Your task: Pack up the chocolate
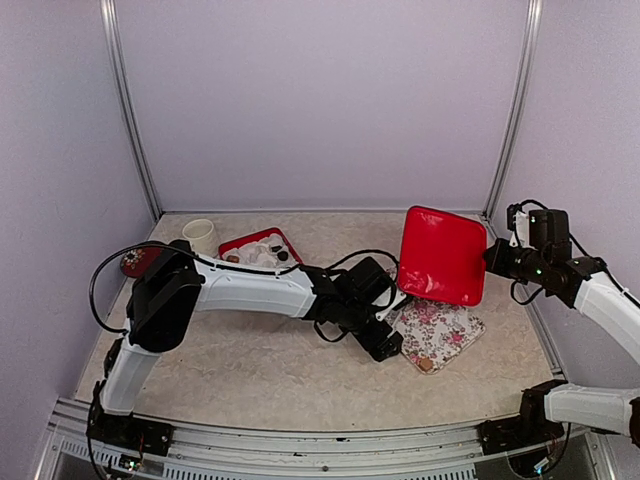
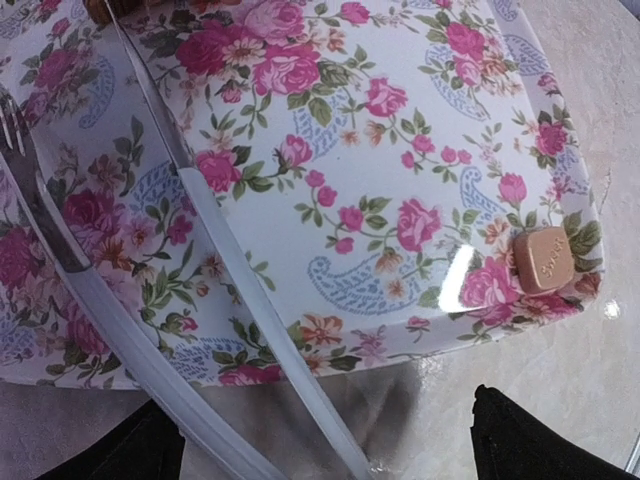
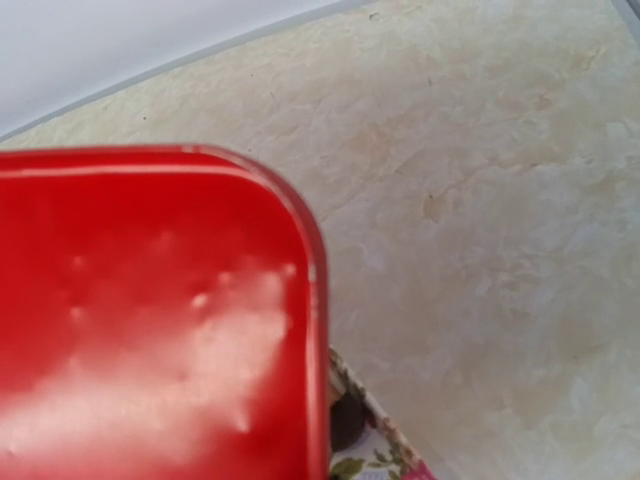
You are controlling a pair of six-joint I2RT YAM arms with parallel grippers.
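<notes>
Holding the red lid (image 1: 442, 255) tilted aloft, my right gripper (image 1: 490, 258) pinches its edge. Over the floral tray (image 1: 445, 330) my nearer left gripper (image 1: 386, 342) hangs spread; one tan square chocolate (image 2: 543, 260) sits ahead-right, in the tray's corner.

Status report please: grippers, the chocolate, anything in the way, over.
Left gripper open, at floral tray edge. Right gripper shut on red lid, held up tilted. Tan chocolate in tray corner, untouched; nothing blocking it.
</notes>
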